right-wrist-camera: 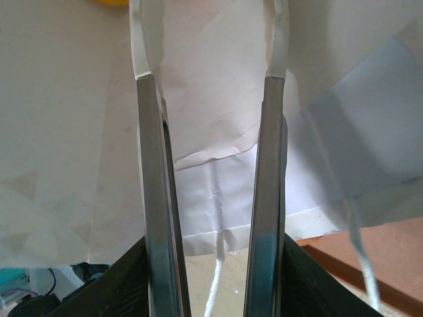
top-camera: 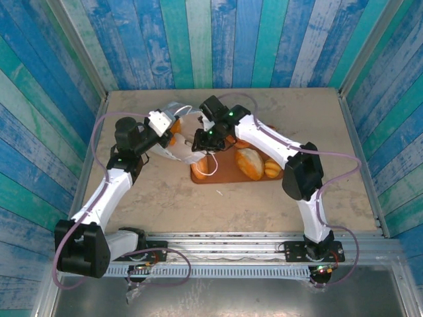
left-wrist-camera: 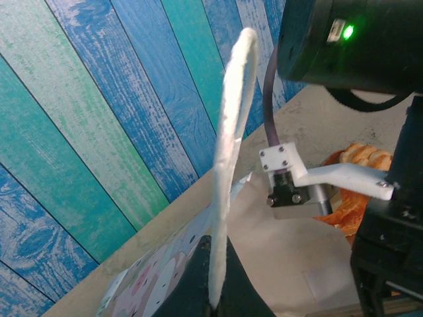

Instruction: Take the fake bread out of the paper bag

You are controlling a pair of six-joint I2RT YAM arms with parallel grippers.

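From above, we see the left gripper (top-camera: 164,123) and the right gripper (top-camera: 192,140) meeting at the paper bag (top-camera: 170,152), which sits mid-table (top-camera: 132,198) at the left end of a reddish-brown tray (top-camera: 221,175). Pieces of fake bread (top-camera: 250,163) lie on the tray beside the right arm (top-camera: 277,145). An orange piece shows at the bag between the grippers.

From the left wrist, we see that gripper's pale fingers (left-wrist-camera: 228,165) pressed together into 1 strip. They pinch the bag's wall, with printed paper on one side and plain paper on the other. Bread lies beyond, below the right arm.

From the right wrist, the 2 metal fingers (right-wrist-camera: 149,165) stand spread apart, with the bag's white paper behind them. A cord handle (right-wrist-camera: 362,264) hangs over the tray's corner.
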